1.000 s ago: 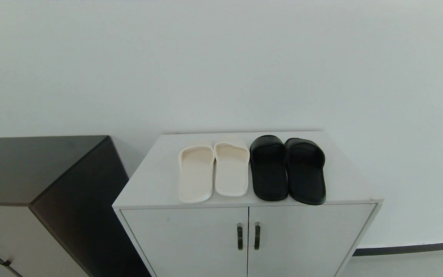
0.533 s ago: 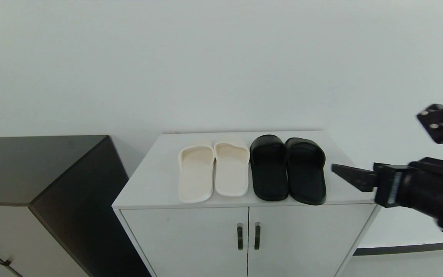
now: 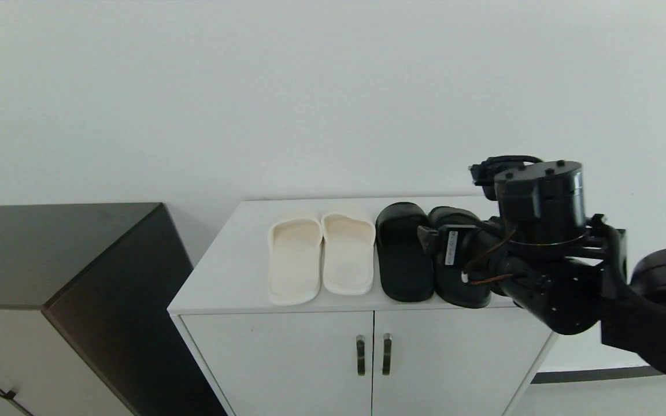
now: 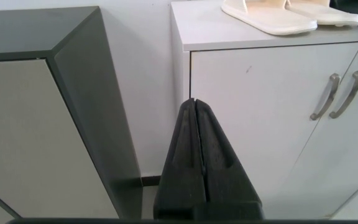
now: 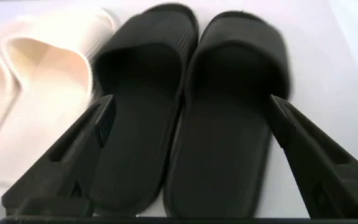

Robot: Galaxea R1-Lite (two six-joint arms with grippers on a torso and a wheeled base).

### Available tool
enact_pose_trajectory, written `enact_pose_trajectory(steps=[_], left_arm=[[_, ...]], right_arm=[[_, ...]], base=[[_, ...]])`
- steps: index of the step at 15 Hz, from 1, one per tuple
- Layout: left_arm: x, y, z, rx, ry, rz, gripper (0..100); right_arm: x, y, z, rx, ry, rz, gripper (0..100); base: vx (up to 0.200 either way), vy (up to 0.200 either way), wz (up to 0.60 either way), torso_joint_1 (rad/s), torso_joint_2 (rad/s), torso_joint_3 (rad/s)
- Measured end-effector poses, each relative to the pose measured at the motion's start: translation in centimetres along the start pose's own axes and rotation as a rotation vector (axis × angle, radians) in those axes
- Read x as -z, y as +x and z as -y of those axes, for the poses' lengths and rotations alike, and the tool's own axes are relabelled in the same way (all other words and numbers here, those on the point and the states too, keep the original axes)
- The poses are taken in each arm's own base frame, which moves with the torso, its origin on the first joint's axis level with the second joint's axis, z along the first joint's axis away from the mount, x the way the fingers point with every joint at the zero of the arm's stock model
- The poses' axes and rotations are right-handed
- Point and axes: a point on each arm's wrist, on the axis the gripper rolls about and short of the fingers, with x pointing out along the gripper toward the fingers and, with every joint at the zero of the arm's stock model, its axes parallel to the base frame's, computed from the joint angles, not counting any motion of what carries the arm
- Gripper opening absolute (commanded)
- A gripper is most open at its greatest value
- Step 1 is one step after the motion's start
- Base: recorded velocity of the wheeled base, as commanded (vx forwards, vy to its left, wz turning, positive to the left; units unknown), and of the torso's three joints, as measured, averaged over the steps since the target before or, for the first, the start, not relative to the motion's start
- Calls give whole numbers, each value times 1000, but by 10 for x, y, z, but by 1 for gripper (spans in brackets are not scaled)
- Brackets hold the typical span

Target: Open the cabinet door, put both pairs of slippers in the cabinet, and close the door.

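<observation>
hovering over 2 smooth black slippers [image 5: 222, 143], the right jaws gape wide, empty; left jaws pressed together, empty.

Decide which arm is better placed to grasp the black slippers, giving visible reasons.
Right: the right gripper, open, is over the black slippers; the left gripper, shut, sits lower, before the cabinet front.

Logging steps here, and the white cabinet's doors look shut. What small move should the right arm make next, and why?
Probably lower the right gripper and close it on the right black rubber slipper: its open fingers are over it on the white cabinet's top. The two white doors are shut, so the shut left gripper would likely have to open one.
</observation>
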Motion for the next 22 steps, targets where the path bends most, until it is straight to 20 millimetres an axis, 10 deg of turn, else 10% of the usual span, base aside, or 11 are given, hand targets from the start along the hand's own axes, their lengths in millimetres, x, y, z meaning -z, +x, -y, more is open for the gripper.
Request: enact_pose_trajectory(steps=[15,16,22], left_arm=[[0,0,0,1,-5,-1,0],[0,0,0,2,-5,-1,0],[0,0,0,1,-10,0,0]], right_arm=[[24,109,-5,152,-44,42,100],[23,114,-6,154,-43,48,0],[20,123,-8,160,-72,60,0]], base=[[0,0,0,0,0,0],[0,0,0,0,0,0],[0,0,0,0,0,0]])
